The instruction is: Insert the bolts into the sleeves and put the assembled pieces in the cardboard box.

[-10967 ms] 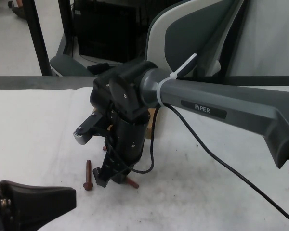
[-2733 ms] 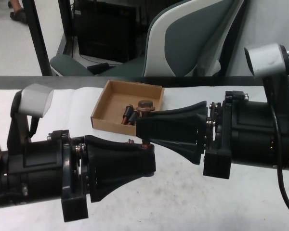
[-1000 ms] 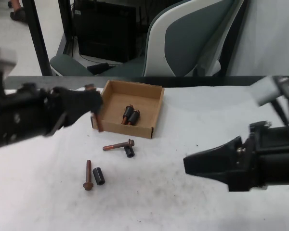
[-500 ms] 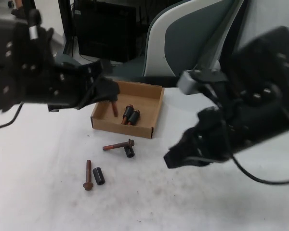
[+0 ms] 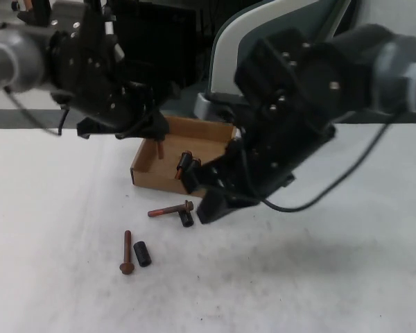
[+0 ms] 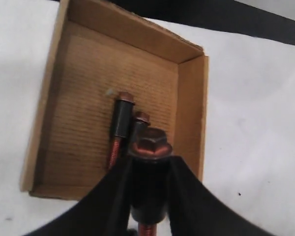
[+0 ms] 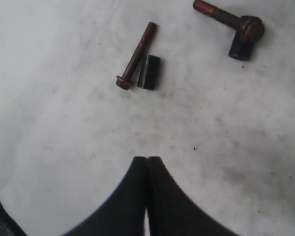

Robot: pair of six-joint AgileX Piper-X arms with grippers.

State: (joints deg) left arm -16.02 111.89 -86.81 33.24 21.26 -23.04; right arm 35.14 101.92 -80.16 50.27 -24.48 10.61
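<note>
Left gripper [image 6: 150, 169] hangs over the cardboard box [image 6: 191, 108], fingers pinching an assembled piece [image 6: 150, 145]: copper hex-head bolt seated in a black sleeve, head up between the fingertips. In the high view its threaded end points down into the box.

Two more assembled pieces [image 6: 122, 115] lie side by side on the box floor, touching.

Right gripper [image 7: 147, 164] sits low over the white bench cover [image 5: 298, 277], in front of the box; fingers pressed together, nothing between them.

On the cover in front of the box:
- loose bolt [image 7: 136, 56] with a black sleeve [image 7: 149, 72] just beside it, parallel, near its head;
- second bolt [image 7: 223, 18], nearer the box, a second sleeve [image 7: 238, 49] touching its head end.
</note>
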